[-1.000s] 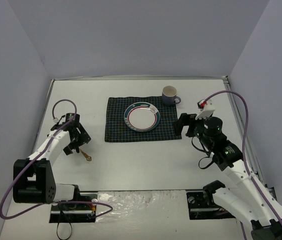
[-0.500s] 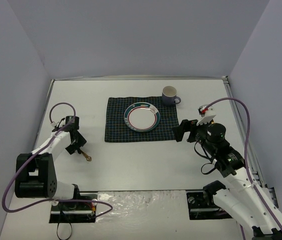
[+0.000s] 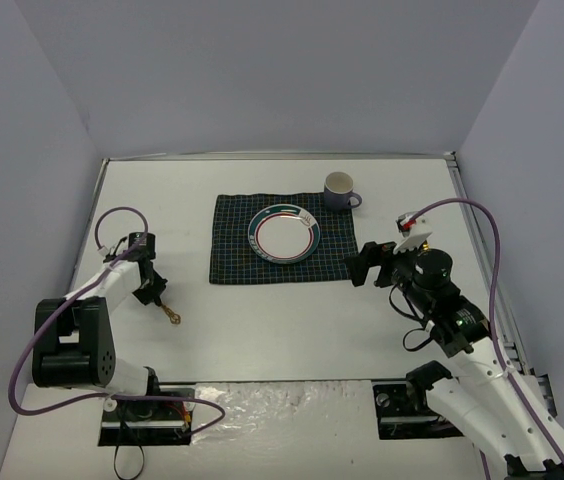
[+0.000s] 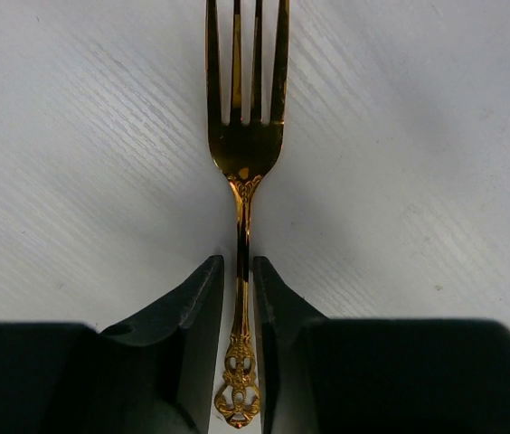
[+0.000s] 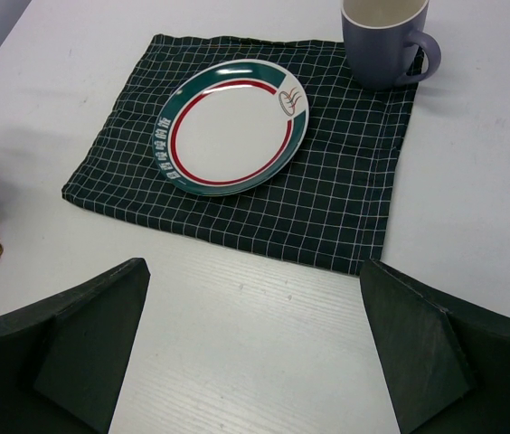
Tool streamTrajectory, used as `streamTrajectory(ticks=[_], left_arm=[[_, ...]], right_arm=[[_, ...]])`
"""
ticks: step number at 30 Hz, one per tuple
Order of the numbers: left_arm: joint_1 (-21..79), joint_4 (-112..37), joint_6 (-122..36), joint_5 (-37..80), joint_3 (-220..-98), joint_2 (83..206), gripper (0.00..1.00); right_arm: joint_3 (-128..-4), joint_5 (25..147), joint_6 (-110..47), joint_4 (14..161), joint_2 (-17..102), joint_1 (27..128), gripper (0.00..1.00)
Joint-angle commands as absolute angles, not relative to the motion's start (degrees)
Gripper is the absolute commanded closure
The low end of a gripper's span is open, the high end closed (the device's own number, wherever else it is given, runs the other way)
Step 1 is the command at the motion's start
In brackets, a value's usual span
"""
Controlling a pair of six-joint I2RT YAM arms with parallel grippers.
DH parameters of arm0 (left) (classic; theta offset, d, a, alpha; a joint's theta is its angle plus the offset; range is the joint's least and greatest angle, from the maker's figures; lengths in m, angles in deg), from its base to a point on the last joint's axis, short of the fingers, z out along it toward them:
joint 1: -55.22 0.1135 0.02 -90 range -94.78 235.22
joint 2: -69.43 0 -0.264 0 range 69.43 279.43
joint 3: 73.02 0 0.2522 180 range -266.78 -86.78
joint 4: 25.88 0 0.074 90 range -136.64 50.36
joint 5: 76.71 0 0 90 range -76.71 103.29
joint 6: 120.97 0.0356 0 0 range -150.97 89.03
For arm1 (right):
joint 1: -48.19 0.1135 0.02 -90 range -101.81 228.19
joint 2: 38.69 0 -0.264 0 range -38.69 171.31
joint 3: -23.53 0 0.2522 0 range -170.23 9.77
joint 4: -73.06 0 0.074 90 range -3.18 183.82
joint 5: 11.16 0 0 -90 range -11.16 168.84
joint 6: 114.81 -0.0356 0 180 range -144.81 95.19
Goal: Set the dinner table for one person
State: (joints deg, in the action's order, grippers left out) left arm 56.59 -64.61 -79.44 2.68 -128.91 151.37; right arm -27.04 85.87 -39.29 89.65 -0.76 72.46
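Note:
A gold fork [image 4: 244,136] lies flat on the white dinner table [image 3: 292,320] at the left, tines pointing away from my left wrist. My left gripper [image 4: 238,271] is down on the table with its two dark fingers shut on the fork's ornate handle; only thin slivers of table show beside the narrow neck. From above, the fork's [image 3: 169,312] handle end sticks out below that left gripper [image 3: 152,292]. My right gripper [image 5: 255,280] hangs wide open and holds nothing, just off the cloth's right edge in the top view [image 3: 360,265].
A dark checked cloth [image 3: 232,260] lies in the middle with a white plate [image 3: 283,234] rimmed in green and red on it. A grey-blue mug [image 3: 339,189] stands at the cloth's far right corner. Walls close in the table on three sides.
My left gripper has dropped lower over the fork and its fingers have closed in on the handle. The right arm has shifted a little toward the table's near edge, jaws still wide.

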Motion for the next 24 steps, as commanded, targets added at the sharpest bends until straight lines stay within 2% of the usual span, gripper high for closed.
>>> streamTrajectory(ticks=[1,6,10,15,24], left_arm=[[57.07,-63.75,-80.36,2.41,-127.7,152.66,0.88],[57.07,-63.37,-79.75,3.0,-127.65,152.93,1.0],[55.93,-62.88,-76.54,5.83,-129.58,150.67,1.0],[47.79,-67.58,-71.62,4.54,-139.7,149.21,1.0],[34.44,-69.22,-62.95,5.96,-158.38,159.13,1.0]], right_arm=[[-27.14,86.66,-38.37,86.56,-1.07,72.54,0.0],[-26.97,86.58,-38.26,86.56,-1.34,72.62,0.0],[-27.06,86.4,-38.18,86.56,-1.78,72.54,0.0],[-27.39,86.06,-38.35,86.56,-1.95,72.54,0.0],[-27.86,84.89,-38.08,89.0,-2.26,72.54,0.0]])
